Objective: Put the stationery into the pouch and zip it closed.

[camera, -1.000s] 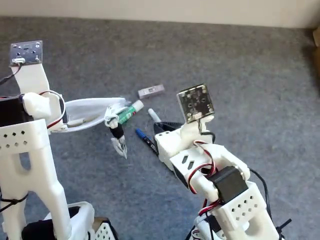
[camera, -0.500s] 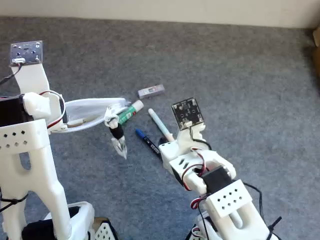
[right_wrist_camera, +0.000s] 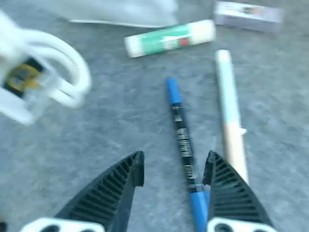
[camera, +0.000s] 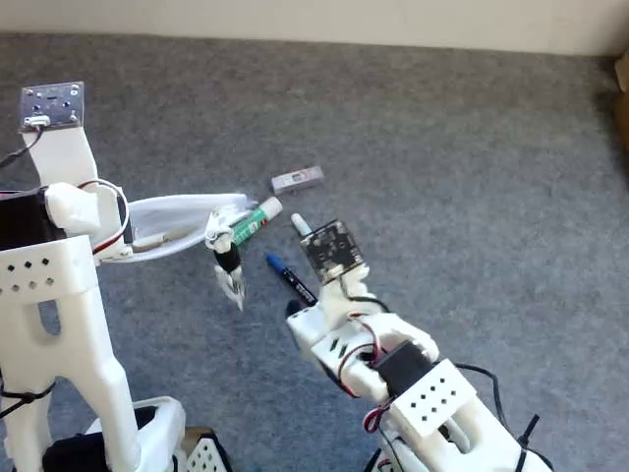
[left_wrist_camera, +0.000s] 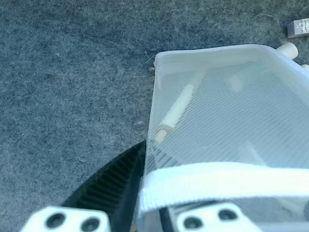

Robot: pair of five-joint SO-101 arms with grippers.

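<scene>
On the grey counter (camera: 491,147), the mesh pouch (camera: 187,218) is the largest item. The left tool (left_wrist_camera: 145,162) is clenched on one end of it, and the other end points toward the loose stationery. One pale stick-shaped item (left_wrist_camera: 179,104) shows through the pouch wall and appears to be inside. The right tool (right_wrist_camera: 175,162) is released, jaws spread low over the counter on either side of the blue pen (right_wrist_camera: 179,130). A pale pen (right_wrist_camera: 231,111) lies just beside it, outside one jaw. The glue stick (right_wrist_camera: 169,38) lies on the counter just beside the pouch end. A small grey block (right_wrist_camera: 248,14) lies farther out.

Judgement: early stage. Four items are left to load, and zipping has not begun.
</scene>
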